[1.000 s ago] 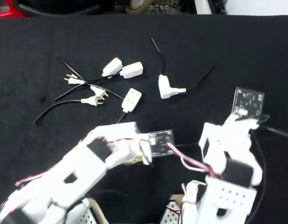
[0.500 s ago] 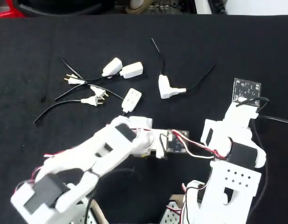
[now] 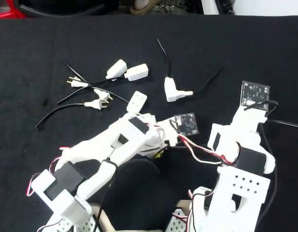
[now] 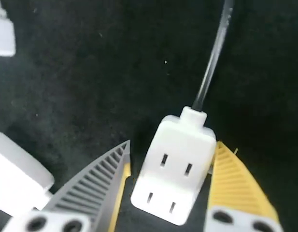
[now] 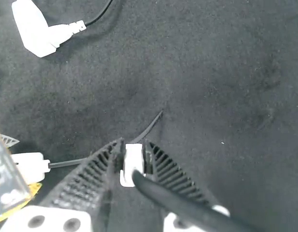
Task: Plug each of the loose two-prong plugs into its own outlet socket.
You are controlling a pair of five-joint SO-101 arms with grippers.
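Note:
A white two-slot outlet socket [image 4: 175, 169] with a black cord lies on the black cloth between the fingers of my left gripper [image 4: 174, 145], which is open. The grey finger [image 4: 91, 188] stands a little off it and the yellow finger [image 4: 235, 179] is right against it. From above, another socket [image 3: 137, 101] peeks out ahead of the left arm [image 3: 132, 135]. My right gripper [image 5: 132, 147] is shut on a small white plug [image 5: 133, 159], whose black cord runs back past the camera. The right arm [image 3: 245, 140] stands at the right of the table.
Two more white sockets [image 3: 116, 69] [image 3: 136, 72] and three loose pronged plugs [image 3: 76, 83] [image 3: 103, 95] [image 3: 93, 104] lie with tangled black cords at the back left. A plug seated in a white socket [image 3: 173, 90] rests mid-table. Bare cloth stretches along the back right.
The left arm has swung away from the base toward the back, bringing its gripper over the nearest socket. The right arm has barely shifted.

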